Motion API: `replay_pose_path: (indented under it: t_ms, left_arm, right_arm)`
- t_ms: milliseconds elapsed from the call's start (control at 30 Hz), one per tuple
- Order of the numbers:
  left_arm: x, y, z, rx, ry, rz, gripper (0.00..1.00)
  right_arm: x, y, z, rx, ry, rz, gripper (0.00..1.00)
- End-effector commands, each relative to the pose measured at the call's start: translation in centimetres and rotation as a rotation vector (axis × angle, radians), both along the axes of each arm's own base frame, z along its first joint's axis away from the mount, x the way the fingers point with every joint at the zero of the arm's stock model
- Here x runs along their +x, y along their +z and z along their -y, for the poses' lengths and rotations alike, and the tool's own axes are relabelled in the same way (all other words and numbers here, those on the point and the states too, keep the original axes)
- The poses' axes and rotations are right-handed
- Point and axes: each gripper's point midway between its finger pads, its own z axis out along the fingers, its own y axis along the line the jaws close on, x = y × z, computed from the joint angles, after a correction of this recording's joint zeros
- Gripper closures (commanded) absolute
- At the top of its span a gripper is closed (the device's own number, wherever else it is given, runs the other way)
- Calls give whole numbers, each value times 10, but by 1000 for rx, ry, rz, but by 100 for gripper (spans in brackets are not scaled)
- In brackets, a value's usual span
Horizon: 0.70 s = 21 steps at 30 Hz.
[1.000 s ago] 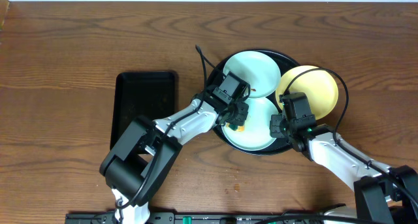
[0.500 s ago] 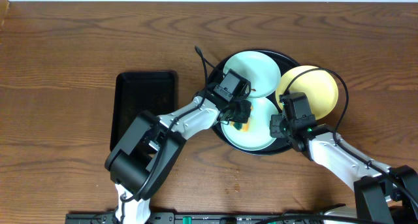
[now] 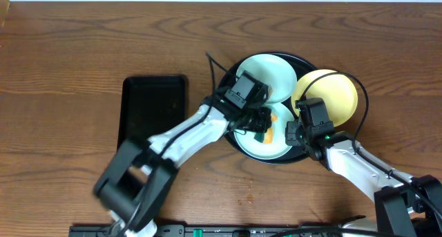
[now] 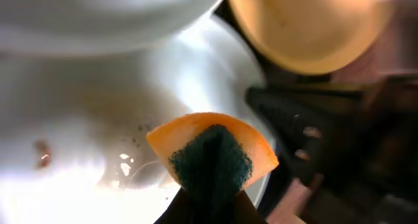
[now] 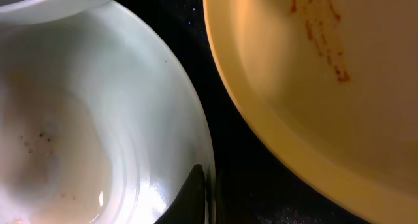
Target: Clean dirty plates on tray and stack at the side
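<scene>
My left tool [image 3: 261,126] is clamped on the sponge [image 4: 212,152], which sits over the near plate [image 3: 257,148] on the tray [image 3: 276,161]. My right tool [image 5: 208,188] is pinched shut on that plate's rim to steady it. To scrub well, I should sweep firm, overlapping circles across the brown specks, keep the pinch tight, and avoid nudging the yellow plate [image 3: 331,95] beside it.

The left arm stretches forward and rightward, the left gripper [image 3: 262,126] pinched tight on a sponge [image 4: 212,152], while the right arm angles forward-left, the right gripper [image 3: 293,133] closed just right of it.
</scene>
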Motion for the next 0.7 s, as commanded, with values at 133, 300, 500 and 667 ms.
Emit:
replay_pose_path:
  t_ms: [133,300,500,667]
  left_arm:
    - [16,-14,-43,235,147,50,93]
    - [16,-31,-46,266,176,19,93]
    - [21,-59,-54,333,212,4,93]
    - [26,-80,-63,390,278,-4,93]
  right_arm:
    - [-9,-9,1,-13,13,-38,98]
    - [-9,-9,1,-13,14,-38,97]
    - [-9,-9,1,-13,14,-38,98]
    - [-9,-10,1,-13,13,-38,98]
